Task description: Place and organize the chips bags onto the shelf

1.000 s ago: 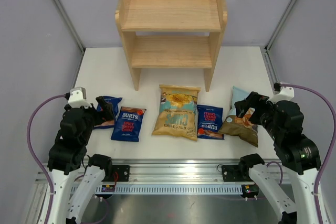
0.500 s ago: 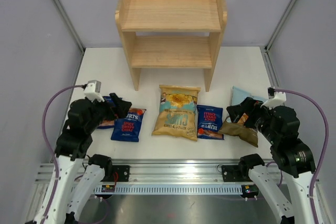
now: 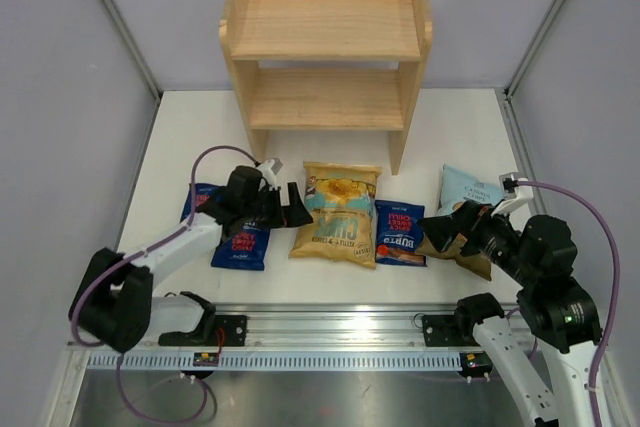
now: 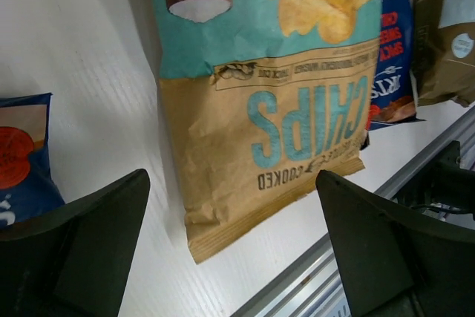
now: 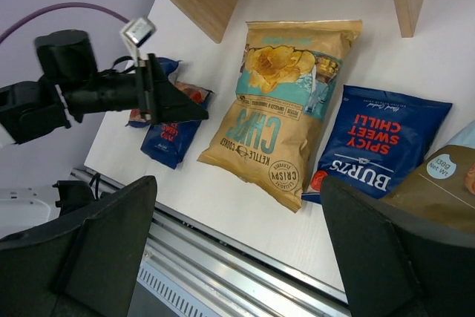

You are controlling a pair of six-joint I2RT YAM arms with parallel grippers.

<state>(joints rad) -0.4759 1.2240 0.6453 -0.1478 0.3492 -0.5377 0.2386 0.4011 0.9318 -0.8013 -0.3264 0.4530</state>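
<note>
While every bag lay on the table (image 3: 190,147), the shelf (image 3: 325,42) at its far side held none. The big bag (image 3: 337,212) sat mid-row; the left claw (image 3: 298,207), spread wide, hovered at its left edge and would best pinch that edge squarely. Three small blue bags (image 3: 400,232) and the cassava bag (image 3: 472,187) flanked it, the right claw (image 3: 440,232) released nearby.

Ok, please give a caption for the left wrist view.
Open left gripper facing the tan-and-teal kettle chips bag on the white table.
</note>
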